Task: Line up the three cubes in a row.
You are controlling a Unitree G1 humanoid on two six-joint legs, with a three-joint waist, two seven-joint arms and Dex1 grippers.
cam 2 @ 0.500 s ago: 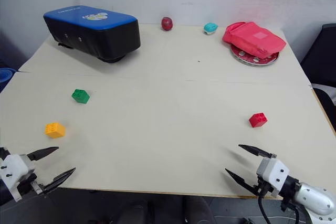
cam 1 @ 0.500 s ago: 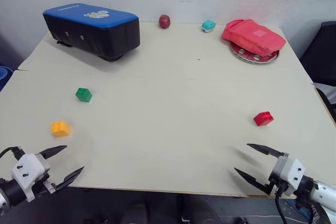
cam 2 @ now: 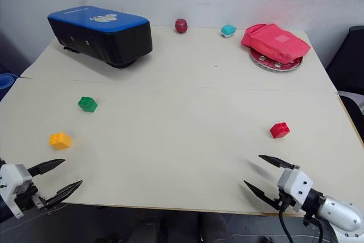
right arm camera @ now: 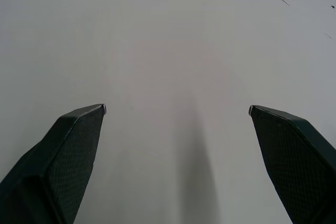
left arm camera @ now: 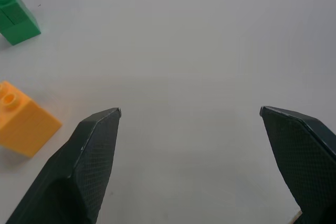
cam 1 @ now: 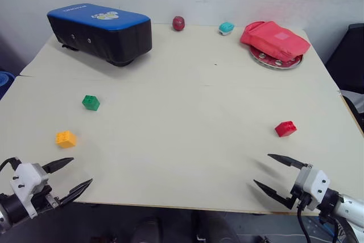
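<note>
Both grippers hover at the near table edge, left gripper (cam 1: 73,172) and right gripper (cam 1: 268,171), fingers spread wide, holding nothing. Orange-yellow cube (cam 1: 65,139) and green cube (cam 1: 90,102) sit left, red cube (cam 1: 285,128) far right. The blue-topped case (cam 1: 99,29) carries lettering too small to read.

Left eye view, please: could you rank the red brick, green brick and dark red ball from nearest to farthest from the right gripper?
1. Red brick, just beyond the right gripper, on the table's right side.
2. Green brick, across on the left side.
3. Dark red ball, at the far edge.
</note>
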